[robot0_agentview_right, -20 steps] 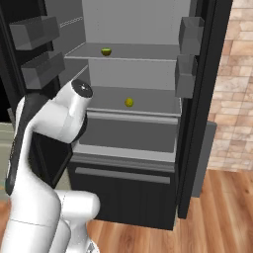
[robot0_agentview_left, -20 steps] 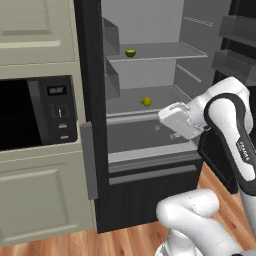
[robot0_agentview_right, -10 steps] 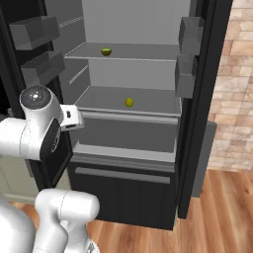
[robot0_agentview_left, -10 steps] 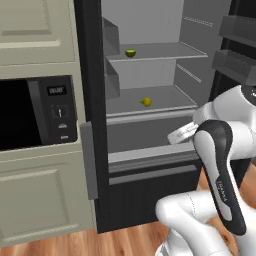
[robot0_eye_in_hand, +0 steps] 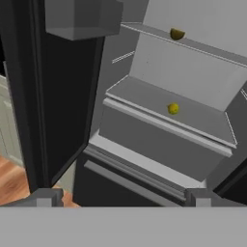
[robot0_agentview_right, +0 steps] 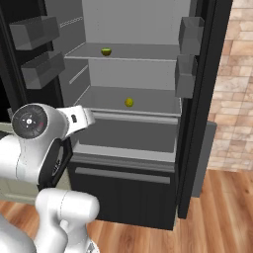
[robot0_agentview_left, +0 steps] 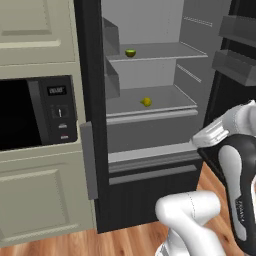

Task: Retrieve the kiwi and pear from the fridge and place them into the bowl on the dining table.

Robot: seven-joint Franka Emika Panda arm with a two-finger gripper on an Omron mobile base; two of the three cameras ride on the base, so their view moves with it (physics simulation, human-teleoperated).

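The kiwi [robot0_agentview_left: 130, 52], a small rounded bright-green fruit, lies on the fridge's [robot0_agentview_left: 150, 125] upper grey shelf [robot0_agentview_left: 165, 50]. The pear [robot0_agentview_left: 146, 102], smooth, yellow and slightly tapered, sits on the shelf below; which way its long axis points is too small to tell. Both shelves are flat matte grey slabs, with boxy grey door bins [robot0_agentview_right: 34, 32] on the open glossy black doors. The claw [robot0_eye_in_hand: 123, 198] hangs outside the fridge, well apart from both fruits, its fingertips [robot0_eye_in_hand: 46, 198] spread wide and holding nothing. A black built-in microwave [robot0_agentview_left: 30, 115] sits in pale cabinetry, over wood-plank floor [robot0_agentview_right: 227, 212].
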